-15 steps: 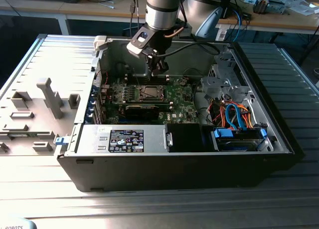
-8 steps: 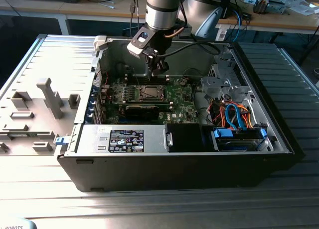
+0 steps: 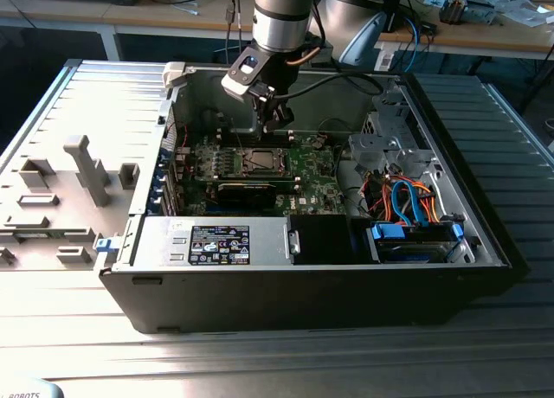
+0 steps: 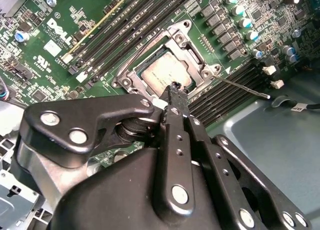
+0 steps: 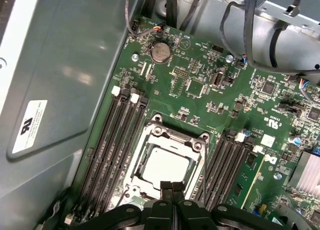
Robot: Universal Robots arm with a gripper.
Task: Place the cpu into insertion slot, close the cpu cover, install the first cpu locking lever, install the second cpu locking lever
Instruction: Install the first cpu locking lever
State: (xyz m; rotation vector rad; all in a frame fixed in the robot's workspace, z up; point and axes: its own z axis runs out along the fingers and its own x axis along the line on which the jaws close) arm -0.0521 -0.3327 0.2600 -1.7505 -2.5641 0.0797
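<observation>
The cpu [image 4: 161, 72] [image 5: 164, 167] lies flat in the insertion slot [image 3: 260, 162], its silver top showing through the window of the cpu cover [image 4: 194, 54] [image 5: 176, 135], which is down over it. A thin locking lever [image 4: 245, 88] sticks out sideways from one corner of the socket, unlatched. My gripper [image 3: 279, 117] [image 4: 173, 88] [image 5: 172, 187] hangs just above the socket's edge. Its fingers are pressed together and I see nothing between them.
The socket sits on the green motherboard [image 5: 200, 85] inside an open black computer case [image 3: 303, 285]. Black memory slots [image 5: 112, 145] flank it on both sides. The drive cage and cables [image 3: 407, 199] fill the exterior view's right; a grey fixture plate [image 3: 61, 199] lies at the left.
</observation>
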